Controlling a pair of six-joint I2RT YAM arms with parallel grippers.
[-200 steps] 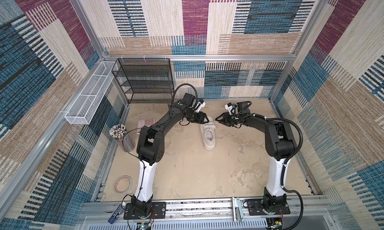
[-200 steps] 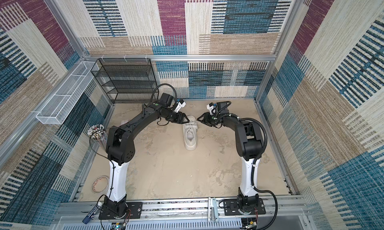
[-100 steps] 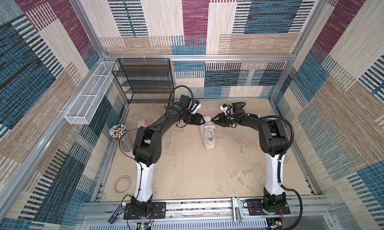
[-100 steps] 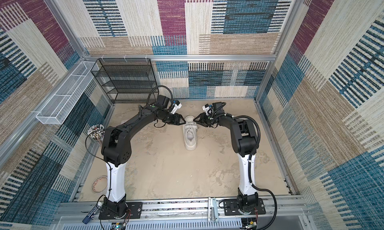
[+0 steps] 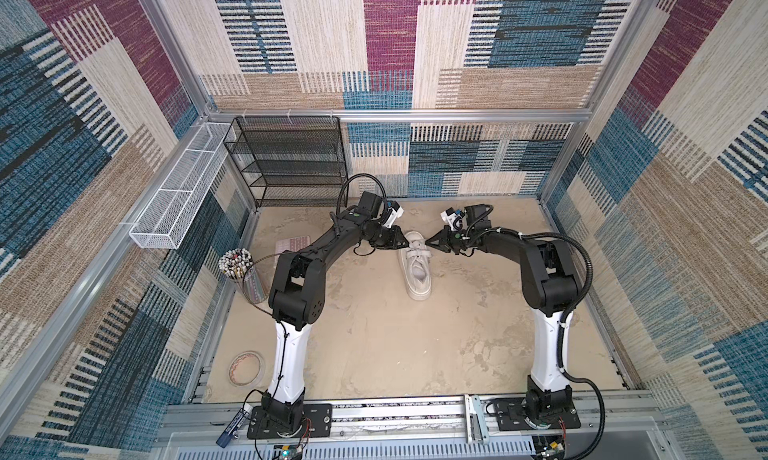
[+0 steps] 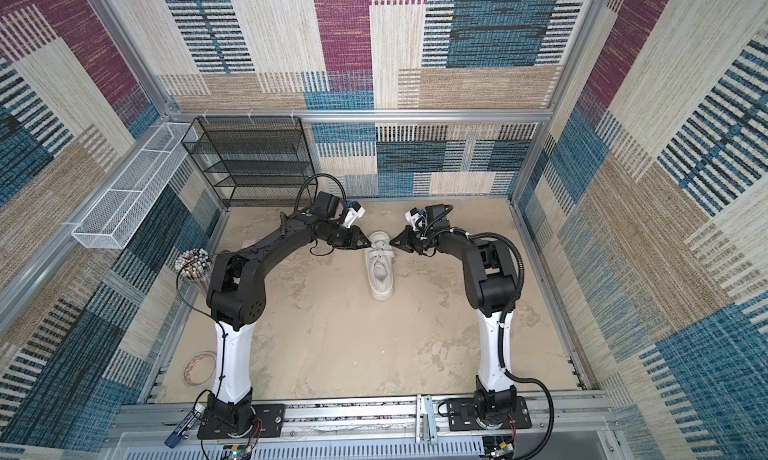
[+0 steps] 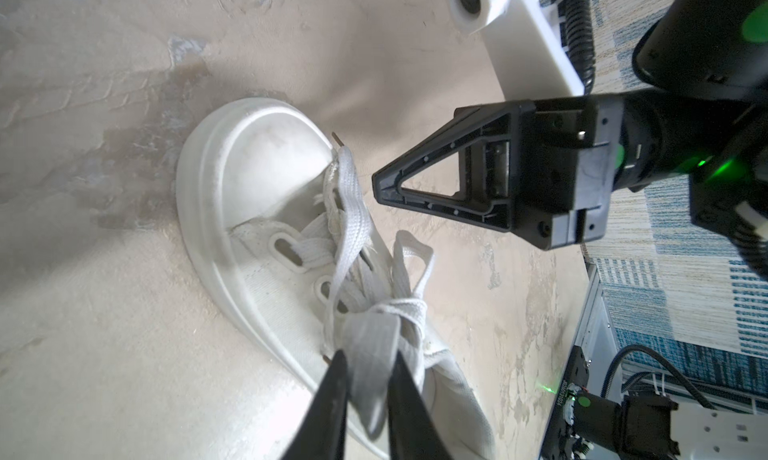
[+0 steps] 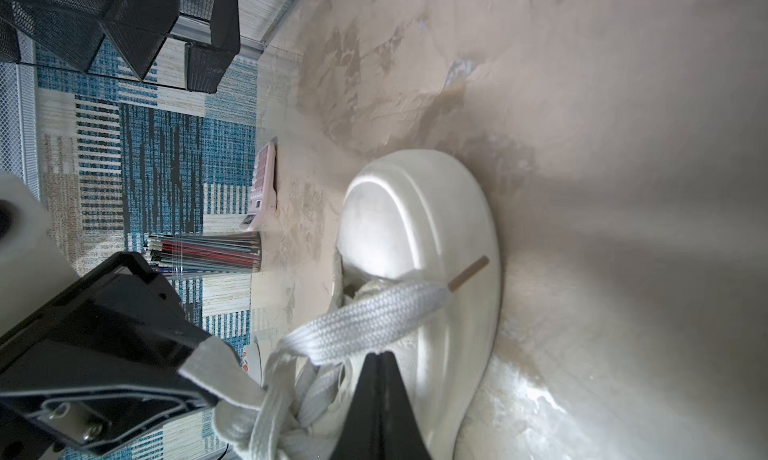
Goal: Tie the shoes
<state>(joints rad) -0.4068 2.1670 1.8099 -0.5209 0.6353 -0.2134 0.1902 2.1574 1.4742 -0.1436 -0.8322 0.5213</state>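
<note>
L hand (image 7: pixel 368 360) closing on laces (image 7: pixel 351 217), R hand (image 7: pixel 375 184) closed

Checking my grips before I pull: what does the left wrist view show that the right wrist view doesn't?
Left wrist only: the eyelets of the sneaker, and the right arm's white camera housing. Right wrist only: the pencil cup, pink calculator and black mesh rack behind. Both: the sneaker's toe, the left tool closing on the laces, and the right tool shut with its tip at a strand; neither view settles whether it grips that strand.
</note>
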